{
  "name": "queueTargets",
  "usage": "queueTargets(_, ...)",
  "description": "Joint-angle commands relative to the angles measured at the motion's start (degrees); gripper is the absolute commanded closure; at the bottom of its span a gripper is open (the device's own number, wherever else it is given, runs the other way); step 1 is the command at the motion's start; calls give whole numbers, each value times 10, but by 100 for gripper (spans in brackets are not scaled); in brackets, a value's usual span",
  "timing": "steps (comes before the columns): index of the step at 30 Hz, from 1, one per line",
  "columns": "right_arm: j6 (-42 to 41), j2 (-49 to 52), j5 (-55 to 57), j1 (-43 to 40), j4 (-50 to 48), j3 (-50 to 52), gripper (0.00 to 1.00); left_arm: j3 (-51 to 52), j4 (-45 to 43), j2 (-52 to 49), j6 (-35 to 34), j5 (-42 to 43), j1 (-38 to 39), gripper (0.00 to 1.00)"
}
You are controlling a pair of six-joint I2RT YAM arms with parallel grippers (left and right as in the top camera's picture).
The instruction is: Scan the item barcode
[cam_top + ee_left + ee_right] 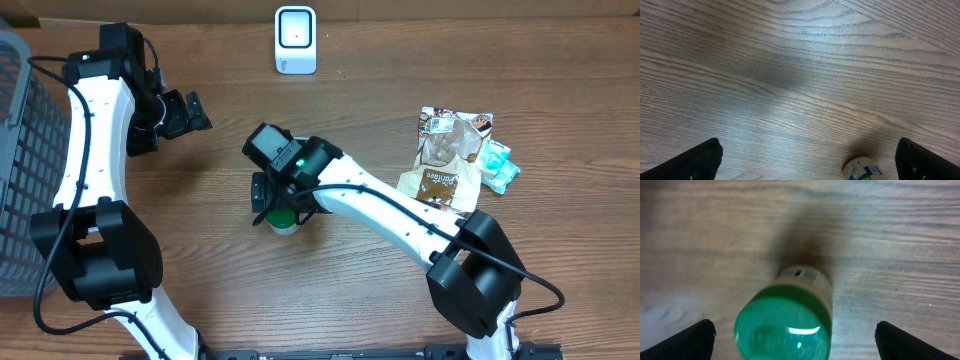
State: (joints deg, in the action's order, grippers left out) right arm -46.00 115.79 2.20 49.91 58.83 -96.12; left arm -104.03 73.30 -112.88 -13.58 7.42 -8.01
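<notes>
Two arms reach over a brown wood-grain table [230, 300]. The white box-shaped barcode scanner [295, 40] at its far edge serves as the marker for everything else.

Far to the left of the scanner, at the edge of the overhead view, stands a grey plastic mesh basket [18, 150]. Between the basket and the scanner, and a little nearer the robot than the scanner, the left gripper [188, 113] hangs over bare wood. In the left wrist view its black fingers [697, 161] stand spread wide, with table grain and part of the bottle showing between them.

Almost straight out from the scanner toward the robot, and well apart from it, is the small pale plastic bottle with a green cap [284, 224]. It sits on the table with its cap facing up at the right wrist camera, and the print on its pale side is too blurred to read. The right gripper [280, 205] hovers directly above it. Its jaws are spread wide, with one dark finger [687, 340] on either side of the bottle. Wood shows in the gap on each side, so neither finger touches the bottle.

To the right of the scanner and nearer the robot, a brown-and-white foil snack pouch [445, 160] lies flat on the table. A small teal-and-white sachet [497, 166] lies against its right edge.
</notes>
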Motion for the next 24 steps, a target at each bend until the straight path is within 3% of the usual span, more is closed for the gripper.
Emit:
queueTargets(1, -50, -6, 58, -3, -23, 24, 0, -7, -1, 5, -3, -5, -2, 0)
queueTargets(5, -46, 1, 43, -1, -44, 38, 0, -7, -1, 5, -3, -5, -2, 1)
queueTargets(10, -10, 3, 22, 0, -50, 40, 10, -7, -1, 5, -3, -5, -2, 0)
queueTargets(20, 45, 3, 20, 23, -37, 40, 47, -8, -1, 5, -3, -5, -2, 0)
queueTargets(24, 91, 3, 20, 23, -24, 40, 56, -7, -1, 5, -3, -5, -2, 0)
